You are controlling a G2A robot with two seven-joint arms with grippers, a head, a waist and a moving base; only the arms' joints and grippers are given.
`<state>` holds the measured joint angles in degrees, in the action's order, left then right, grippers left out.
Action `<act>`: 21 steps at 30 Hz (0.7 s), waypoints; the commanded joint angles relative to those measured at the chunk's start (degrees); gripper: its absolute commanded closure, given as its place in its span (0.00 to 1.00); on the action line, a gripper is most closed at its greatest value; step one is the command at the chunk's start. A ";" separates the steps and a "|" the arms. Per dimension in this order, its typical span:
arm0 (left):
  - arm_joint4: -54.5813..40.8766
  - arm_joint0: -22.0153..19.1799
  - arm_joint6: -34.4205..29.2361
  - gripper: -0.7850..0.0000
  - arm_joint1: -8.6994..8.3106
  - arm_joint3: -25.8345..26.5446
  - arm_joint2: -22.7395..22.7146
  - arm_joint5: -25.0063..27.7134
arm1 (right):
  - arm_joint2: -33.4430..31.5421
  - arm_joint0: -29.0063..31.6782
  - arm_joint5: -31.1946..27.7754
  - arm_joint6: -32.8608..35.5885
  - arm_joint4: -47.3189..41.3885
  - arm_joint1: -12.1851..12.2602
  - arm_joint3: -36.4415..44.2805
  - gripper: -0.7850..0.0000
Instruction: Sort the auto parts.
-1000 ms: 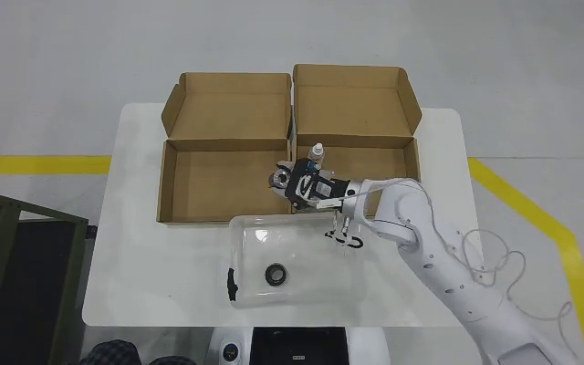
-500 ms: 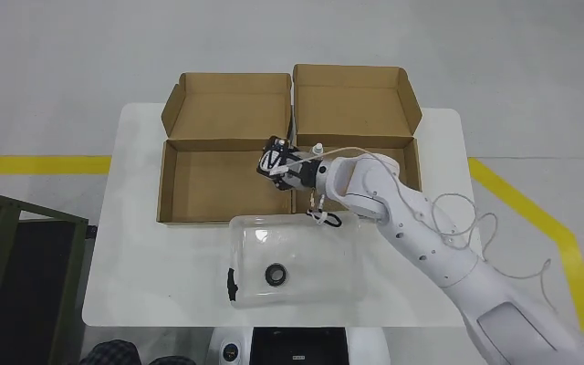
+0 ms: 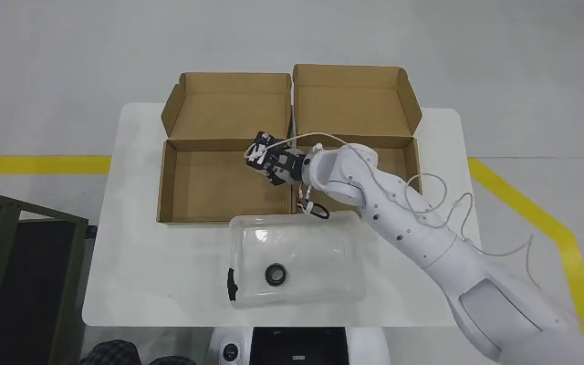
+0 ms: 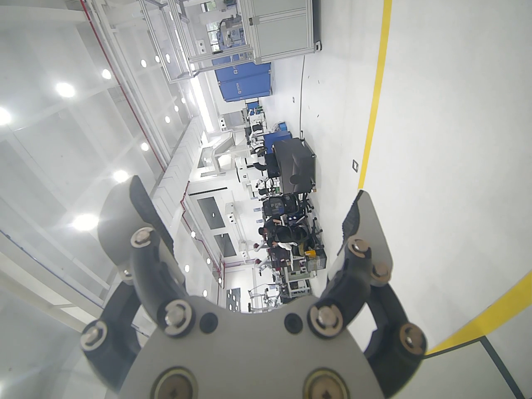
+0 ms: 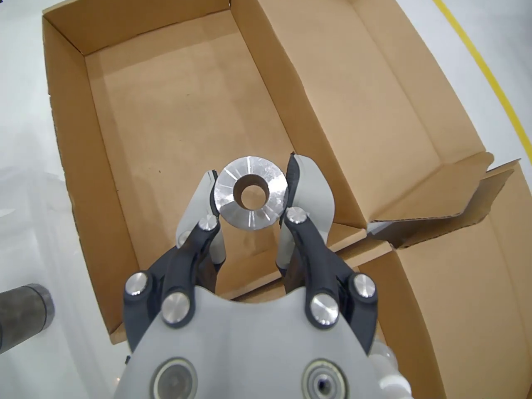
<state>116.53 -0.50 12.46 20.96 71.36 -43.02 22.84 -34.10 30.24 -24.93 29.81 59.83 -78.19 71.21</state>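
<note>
My right gripper (image 5: pixel 250 197) is shut on a silver metal ring (image 5: pixel 251 199) with a round hole through it. It hangs over the back right part of the left cardboard box (image 5: pixel 174 97). From above, that gripper (image 3: pixel 263 160) sits at the left box's (image 3: pixel 219 182) right end, beside the wall shared with the right cardboard box (image 3: pixel 365 146). A black ring-shaped part (image 3: pixel 275 273) lies in the clear plastic bin (image 3: pixel 246 233) at the table's front. My left gripper (image 4: pixel 249 217) is open and holds nothing, pointing out into the hall.
Both boxes stand side by side at the back of the white table (image 3: pixel 137 237) with their lids folded back. A dark cylinder (image 5: pixel 25 307) lies by the left box in the right wrist view. Bare table lies left of the bin.
The right arm has carried the metal ring leftward, from over the left box's right edge by the shared wall to farther left and farther back above the same box.
</note>
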 commanded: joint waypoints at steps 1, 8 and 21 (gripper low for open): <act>0.00 0.00 0.00 0.00 0.00 0.00 0.00 0.00 | 0.52 -0.54 0.15 -0.27 -0.18 -0.60 -1.64 1.00; 0.00 0.00 0.00 0.00 0.00 0.00 0.00 0.00 | 2.28 -2.33 -0.02 -1.11 -0.93 -2.90 -7.24 1.00; 0.00 0.00 0.00 0.00 0.00 0.00 0.00 0.00 | 4.03 -4.43 -0.34 -1.40 -0.77 -6.30 -13.98 0.75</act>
<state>116.53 -0.50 12.46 20.96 71.36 -43.02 22.84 -30.12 25.88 -25.30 28.47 58.98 -84.33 57.57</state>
